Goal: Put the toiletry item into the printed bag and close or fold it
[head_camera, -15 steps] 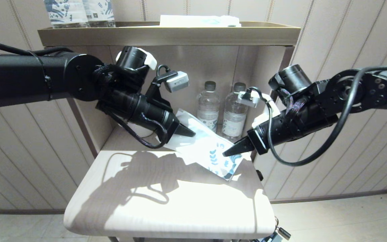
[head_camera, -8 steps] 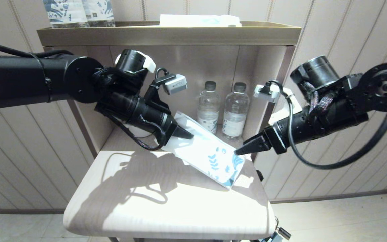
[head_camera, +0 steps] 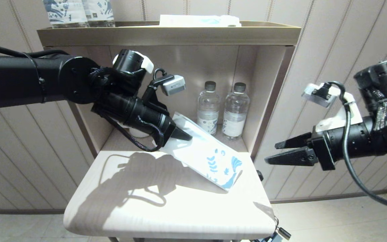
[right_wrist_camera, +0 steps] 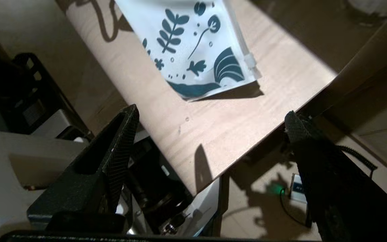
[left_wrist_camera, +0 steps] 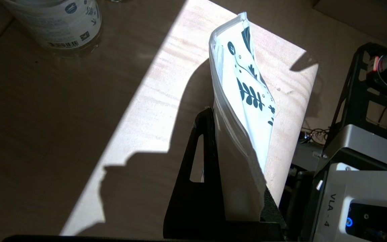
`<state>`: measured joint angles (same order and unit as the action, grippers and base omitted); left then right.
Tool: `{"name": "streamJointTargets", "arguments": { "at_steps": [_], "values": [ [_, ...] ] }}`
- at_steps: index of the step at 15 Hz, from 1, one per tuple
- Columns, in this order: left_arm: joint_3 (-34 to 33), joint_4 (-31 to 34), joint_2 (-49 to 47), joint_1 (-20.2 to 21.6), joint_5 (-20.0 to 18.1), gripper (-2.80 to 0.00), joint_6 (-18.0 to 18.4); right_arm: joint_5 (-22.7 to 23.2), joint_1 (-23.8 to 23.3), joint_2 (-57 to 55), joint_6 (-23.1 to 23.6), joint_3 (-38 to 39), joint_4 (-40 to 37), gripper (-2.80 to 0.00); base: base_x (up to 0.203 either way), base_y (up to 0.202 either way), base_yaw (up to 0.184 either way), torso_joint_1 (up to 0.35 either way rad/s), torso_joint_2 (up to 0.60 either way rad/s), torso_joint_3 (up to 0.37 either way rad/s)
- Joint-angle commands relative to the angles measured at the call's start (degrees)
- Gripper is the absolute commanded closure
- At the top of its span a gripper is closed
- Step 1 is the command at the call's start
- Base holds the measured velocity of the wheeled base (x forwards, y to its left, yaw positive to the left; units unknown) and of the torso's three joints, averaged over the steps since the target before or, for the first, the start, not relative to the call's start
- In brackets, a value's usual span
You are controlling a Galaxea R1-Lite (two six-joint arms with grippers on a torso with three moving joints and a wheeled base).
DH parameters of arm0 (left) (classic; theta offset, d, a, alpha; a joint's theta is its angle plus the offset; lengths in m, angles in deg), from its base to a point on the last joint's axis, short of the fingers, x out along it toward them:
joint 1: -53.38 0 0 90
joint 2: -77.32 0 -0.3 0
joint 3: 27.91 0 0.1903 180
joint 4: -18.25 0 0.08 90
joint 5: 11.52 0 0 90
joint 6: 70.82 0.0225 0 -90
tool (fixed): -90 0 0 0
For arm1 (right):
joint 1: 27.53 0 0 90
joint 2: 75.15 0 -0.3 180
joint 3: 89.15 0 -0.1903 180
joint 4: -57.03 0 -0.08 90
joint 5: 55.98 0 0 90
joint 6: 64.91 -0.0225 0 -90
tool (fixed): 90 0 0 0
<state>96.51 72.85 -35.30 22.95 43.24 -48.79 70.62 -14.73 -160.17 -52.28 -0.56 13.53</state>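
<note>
Two grippers: left gripper (head_camera: 180,135) pinches printed bag (head_camera: 210,158) at its plain end; right gripper (head_camera: 275,153) spread, empty
Bag axis: slants down-right, printed corner touching table (head_camera: 166,208)
Nearer arm: left

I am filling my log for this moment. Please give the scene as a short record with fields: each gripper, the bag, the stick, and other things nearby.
left gripper: fingers shut on the plain end of the printed bag, held tilted
printed bag: leaf-print end low, at the table; touching or not, cannot tell
right gripper: fingers open, empty, off the table's right edge
toiletry item: not visible in any view
water bottles: two, upright in the shelf recess behind the bag
</note>
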Motion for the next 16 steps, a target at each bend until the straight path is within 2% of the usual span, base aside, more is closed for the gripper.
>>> {"name": "streamJointTargets", "arguments": {
  "at_steps": [1, 2, 6, 10, 11, 14, 16],
  "values": [
    [-0.3, -0.2, -0.3, 0.0, -0.1, 0.0, -0.2, 0.3, -0.9, 2.0, -0.4, 1.8, 3.7, -2.8, 0.0, 0.0, 0.0, 0.0, 0.0, 0.0],
    [-0.7, -0.9, -0.7, 0.1, 0.3, -2.8, -0.4, 0.3, -0.9, 2.1, -0.5, 1.9, 3.8, -2.8, 0.0, 0.0, 0.0, 0.0, 0.0, 0.0],
    [0.0, -3.7, -1.6, 0.8, 3.4, -2.8, -0.7, 0.5, -0.9, 1.8, -0.2, 2.2, 4.1, -2.8, 0.0, 0.0, 0.0, 0.0, 0.0, 0.0],
    [0.8, -3.9, 0.1, 4.0, 3.5, -2.8, -0.8, 0.5, -1.1, 1.9, -0.3, 2.1, 4.1, -2.8, 0.0, 0.0, 0.0, 0.0, 0.0, 0.0],
    [-0.3, -3.7, 1.6, 4.4, 3.5, 0.0, -0.8, 0.5, -1.1, 1.9, -0.4, 2.0, 4.1, -2.8, 0.0, 0.0, 0.0, 0.0, 0.0, 0.0],
    [-7.2, -3.2, 9.5, 4.6, 3.5, 0.0, -1.0, 0.4, -1.3, 1.9, -0.4, 1.9, 4.1, -2.8, 0.0, 0.0, 0.0, 0.0, 0.0, 0.0],
    [-13.0, -2.5, 18.2, 4.0, 4.4, 0.0, -1.0, 0.2, -3.5, 2.9, -0.1, 2.7, 3.9, -2.8, 0.0, 0.0, 0.0, 0.0, 0.0, 0.0]
  ]
}}
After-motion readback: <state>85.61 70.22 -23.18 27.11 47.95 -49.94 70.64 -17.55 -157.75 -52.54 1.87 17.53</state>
